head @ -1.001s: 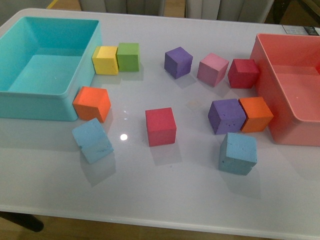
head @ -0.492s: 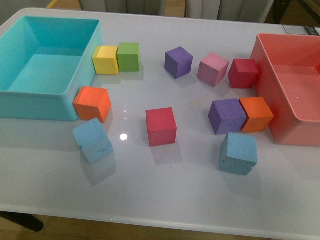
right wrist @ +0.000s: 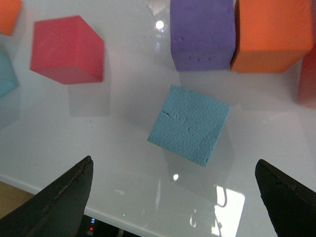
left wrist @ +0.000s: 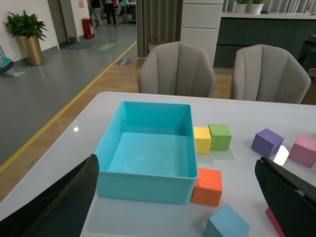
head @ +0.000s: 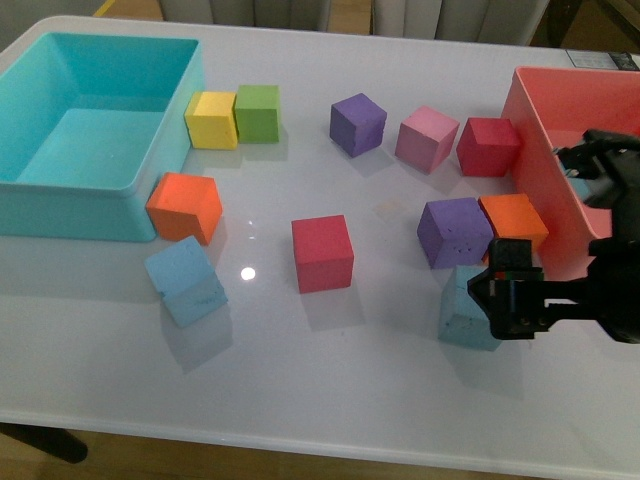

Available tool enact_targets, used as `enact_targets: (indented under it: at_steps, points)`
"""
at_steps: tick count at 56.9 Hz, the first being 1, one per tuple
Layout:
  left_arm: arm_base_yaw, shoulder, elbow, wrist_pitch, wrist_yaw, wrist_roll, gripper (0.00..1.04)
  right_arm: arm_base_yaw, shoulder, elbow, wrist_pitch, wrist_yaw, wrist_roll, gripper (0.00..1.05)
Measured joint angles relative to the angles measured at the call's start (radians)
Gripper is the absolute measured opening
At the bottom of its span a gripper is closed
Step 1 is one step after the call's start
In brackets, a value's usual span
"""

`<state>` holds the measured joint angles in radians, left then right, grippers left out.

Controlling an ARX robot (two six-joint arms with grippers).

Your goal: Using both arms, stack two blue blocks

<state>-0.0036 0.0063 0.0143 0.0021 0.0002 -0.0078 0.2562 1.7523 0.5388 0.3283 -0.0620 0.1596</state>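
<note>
Two pale blue blocks lie on the white table. One blue block point(head: 185, 281) sits tilted at the front left, below an orange cube. The other blue block point(head: 458, 308) lies at the front right, partly hidden by my right gripper point(head: 503, 300). In the right wrist view this block point(right wrist: 190, 124) lies just ahead of the open right gripper point(right wrist: 174, 165), whose fingers do not touch it. My left gripper point(left wrist: 177, 163) is open and high above the table. It holds nothing, and the left blue block point(left wrist: 224, 223) shows low between its fingers. The left arm is out of the front view.
A turquoise bin point(head: 70, 205) stands at the back left and a pink-red bin point(head: 522, 120) at the right. Red point(head: 322, 252), purple point(head: 452, 230) and orange point(head: 513, 222) cubes lie near the right blue block. An orange cube point(head: 185, 207) touches the turquoise bin's corner.
My right arm has come into the front view from the right and now hangs over the right blue block. No block has moved.
</note>
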Motion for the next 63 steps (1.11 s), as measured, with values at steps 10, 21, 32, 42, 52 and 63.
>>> enact_targets:
  at_steps: [10,21,32,42,52,63]
  points:
    - [0.000,0.000,0.000,0.000,0.000,0.000,0.96,0.010,0.134,0.076,-0.008,0.047,0.122,0.96]
    - [0.000,0.000,0.000,0.000,0.000,0.000,0.96,0.018,0.212,0.134,-0.027,0.066,0.214,0.96]
    - [0.000,0.000,0.000,0.000,0.000,0.000,0.96,0.028,0.299,0.198,-0.035,0.086,0.248,0.96]
    - [0.000,0.000,0.000,0.000,0.000,0.000,0.96,0.037,0.349,0.239,-0.043,0.101,0.248,0.96]
    - [0.000,0.000,0.000,0.000,0.000,0.000,0.96,0.050,0.369,0.257,-0.051,0.116,0.245,0.96]
    - [0.000,0.000,0.000,0.000,0.000,0.000,0.96,0.051,0.367,0.245,-0.060,0.111,0.246,0.68]
